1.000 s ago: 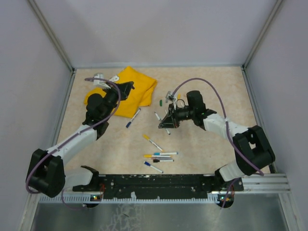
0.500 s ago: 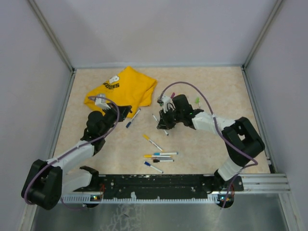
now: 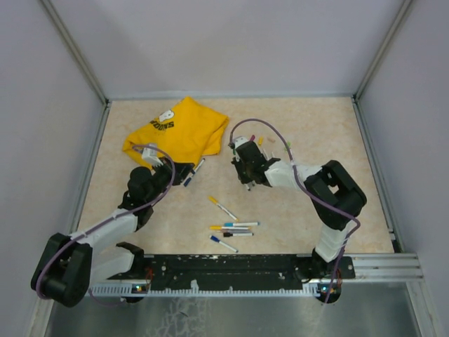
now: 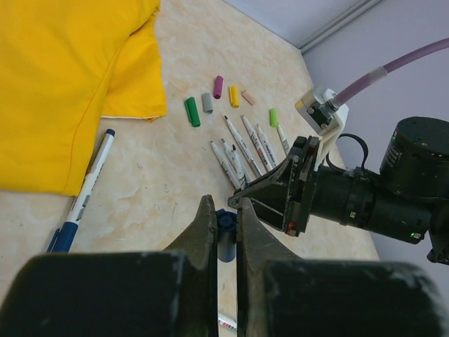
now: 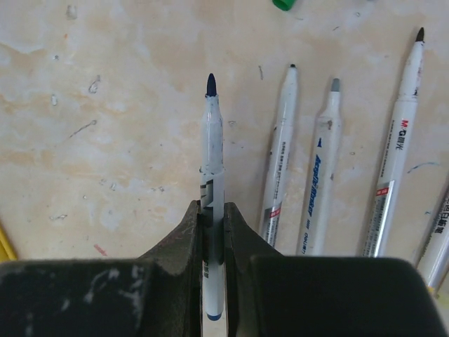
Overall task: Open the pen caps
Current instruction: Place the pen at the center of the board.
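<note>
My left gripper (image 4: 224, 203) is shut on a stubby dark blue pen cap (image 4: 226, 235) well above the table; in the top view the left gripper (image 3: 184, 170) sits near the shirt's lower edge. My right gripper (image 5: 210, 207) is shut on an uncapped white pen (image 5: 210, 133) with a dark blue tip, held beside a row of uncapped pens (image 5: 323, 161). The right gripper (image 3: 245, 174) is at mid-table. Loose caps lie beyond the row: green (image 4: 191, 111), grey (image 4: 208, 102), purple (image 4: 218, 86), yellow (image 4: 234, 96).
A yellow T-shirt (image 3: 179, 133) lies at the back left, with a blue-capped pen (image 3: 193, 170) at its edge. Several capped pens (image 3: 235, 227) lie near the front centre. The left gripper points across the table, the right one mostly down at it. Grey walls enclose the table.
The left gripper has drawn back off the shirt toward the near side. The right wrist has swung left and folded in over the row of uncapped pens.
</note>
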`<state>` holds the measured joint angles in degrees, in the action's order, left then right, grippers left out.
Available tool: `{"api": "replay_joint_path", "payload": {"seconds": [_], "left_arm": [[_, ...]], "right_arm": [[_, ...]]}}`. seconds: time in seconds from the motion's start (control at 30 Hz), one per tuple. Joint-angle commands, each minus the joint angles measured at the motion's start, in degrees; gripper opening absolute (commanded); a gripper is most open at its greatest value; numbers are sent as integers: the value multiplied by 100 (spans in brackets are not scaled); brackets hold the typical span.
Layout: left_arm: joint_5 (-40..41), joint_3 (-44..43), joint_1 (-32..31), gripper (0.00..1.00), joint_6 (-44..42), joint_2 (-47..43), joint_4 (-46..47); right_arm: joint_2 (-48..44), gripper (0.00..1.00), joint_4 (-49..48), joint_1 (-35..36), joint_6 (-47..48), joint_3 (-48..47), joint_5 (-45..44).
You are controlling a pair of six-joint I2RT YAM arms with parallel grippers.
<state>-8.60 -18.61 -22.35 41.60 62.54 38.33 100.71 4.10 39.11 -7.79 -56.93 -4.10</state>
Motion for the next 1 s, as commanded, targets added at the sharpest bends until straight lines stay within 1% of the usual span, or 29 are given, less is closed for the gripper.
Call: {"api": "replay_joint_path", "payload": {"seconds": [0.0, 0.43, 0.53, 0.97], "left_arm": [[-108, 83, 25, 0, 73, -171, 114], [-178, 174, 20, 0, 187, -238, 98], [-168, 174, 26, 0, 190, -256, 91], [-225, 175, 24, 0, 216, -280, 57]], "right_arm": [[104, 0, 56, 61, -135, -359, -596], [355, 1, 345, 61, -65, -566, -484], [350, 7, 357, 66, -64, -576, -476], [298, 17, 391, 64, 37, -593, -379]]}}
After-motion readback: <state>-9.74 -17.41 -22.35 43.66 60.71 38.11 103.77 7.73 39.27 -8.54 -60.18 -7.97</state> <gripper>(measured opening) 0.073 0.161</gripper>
